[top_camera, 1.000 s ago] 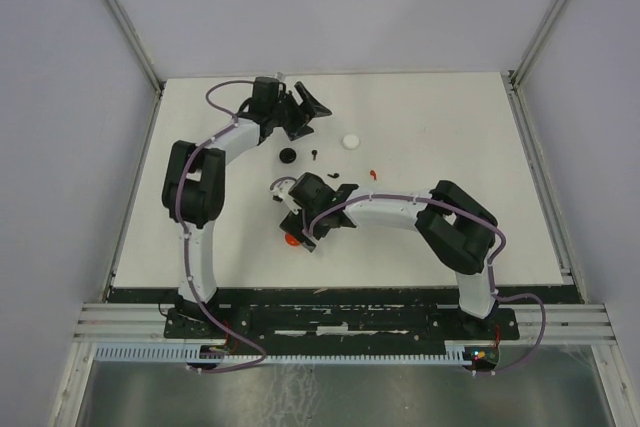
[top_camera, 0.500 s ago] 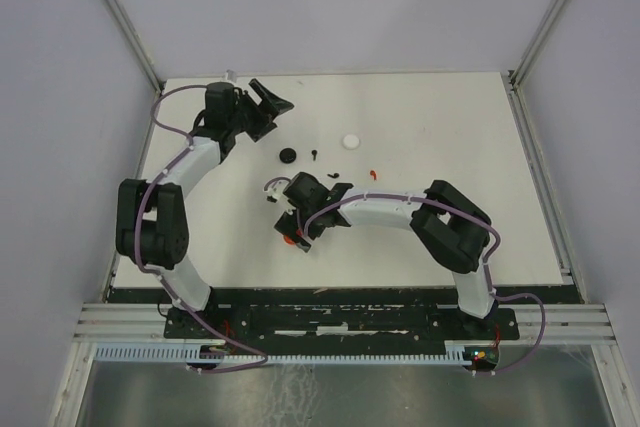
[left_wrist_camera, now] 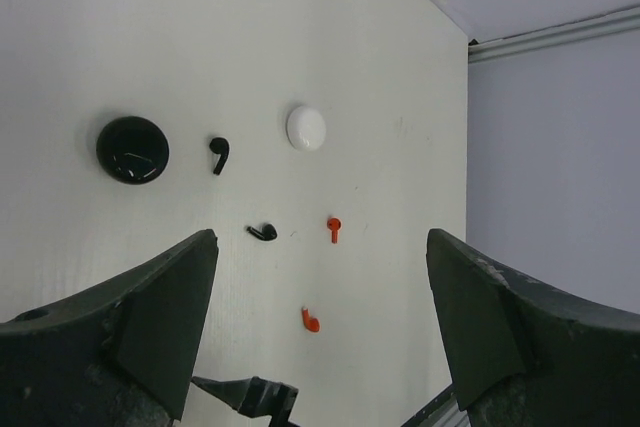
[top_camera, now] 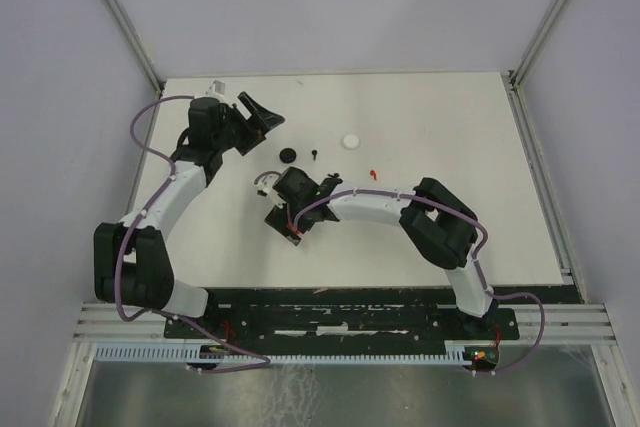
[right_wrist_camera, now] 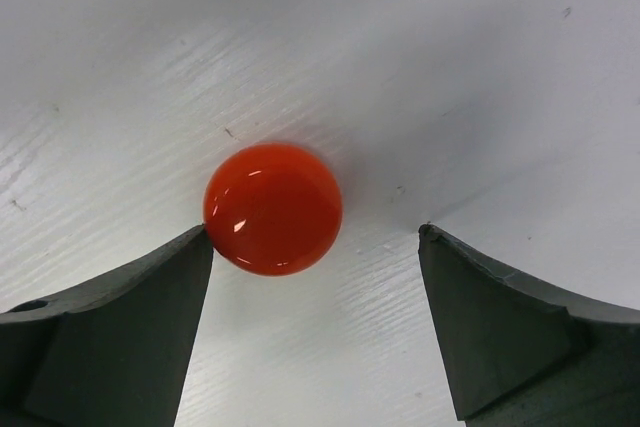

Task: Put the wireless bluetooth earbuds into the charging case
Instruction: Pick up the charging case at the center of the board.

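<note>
**Ana:** Where are the earbuds right now?

**Ben:** Loose on the table [top_camera: 450,127], none in a case. From the left wrist view, 1 black earbud [left_wrist_camera: 219,153] lies just beside the black case [left_wrist_camera: 132,149], and a second black earbud [left_wrist_camera: 263,233] sits nearer the camera. A red earbud [left_wrist_camera: 334,229] is near that one, and a second red earbud [left_wrist_camera: 311,320] lies closer in. The white case [left_wrist_camera: 306,127] sits beyond them. I can't spot any white buds.

**Ana:** And the grippers?

**Ben:** Both spread wide, holding nothing. The left gripper [left_wrist_camera: 320,247] hangs over the far-left of the table, looking across the pieces. The right gripper [right_wrist_camera: 315,232] is low over the red case [right_wrist_camera: 273,208], which sits between its fingers, right against 1 of them.

**Ana:** How will the buds handle?

**Ben:** I'd guess featherlight, hard, glossy plastic. They are curved and tiny, so they could skid on the table or squirt out of a pinch. I'd take the rounded head across its width and leave the stem free to drop into its slot.

**Ana:** And the case?

**Ben:** A smooth, shiny dome. It looks shut, though I can't be sure from this angle. It will probably slide unless the other gripper steadies it.
</note>
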Motion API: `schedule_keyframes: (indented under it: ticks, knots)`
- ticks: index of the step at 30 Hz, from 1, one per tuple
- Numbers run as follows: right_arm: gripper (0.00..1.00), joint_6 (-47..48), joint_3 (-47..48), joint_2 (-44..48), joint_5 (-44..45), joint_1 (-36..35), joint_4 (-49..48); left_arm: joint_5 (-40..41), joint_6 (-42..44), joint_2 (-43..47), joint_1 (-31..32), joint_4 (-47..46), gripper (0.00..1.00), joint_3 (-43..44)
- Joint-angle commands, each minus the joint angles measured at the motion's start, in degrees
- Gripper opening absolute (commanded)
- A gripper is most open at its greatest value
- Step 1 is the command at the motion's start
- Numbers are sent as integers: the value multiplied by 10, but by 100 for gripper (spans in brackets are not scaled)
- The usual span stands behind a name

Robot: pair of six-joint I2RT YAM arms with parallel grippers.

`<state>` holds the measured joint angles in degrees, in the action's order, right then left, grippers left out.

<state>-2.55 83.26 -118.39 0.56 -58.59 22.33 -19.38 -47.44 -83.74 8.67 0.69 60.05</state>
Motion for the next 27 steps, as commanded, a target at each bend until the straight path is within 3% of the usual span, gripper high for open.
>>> schedule_keyframes:
  ticks: [1,14,27]
  knots:
    - [92,4,49,-16,32,-3,9,11,45,54,-12,16,91,-11]
    - [92,-10,74,-30,41,27,21,7,82,83,-42,62,91,-16]
    - [92,-31,107,-47,56,54,37,-11,75,84,-49,49,91,-35]
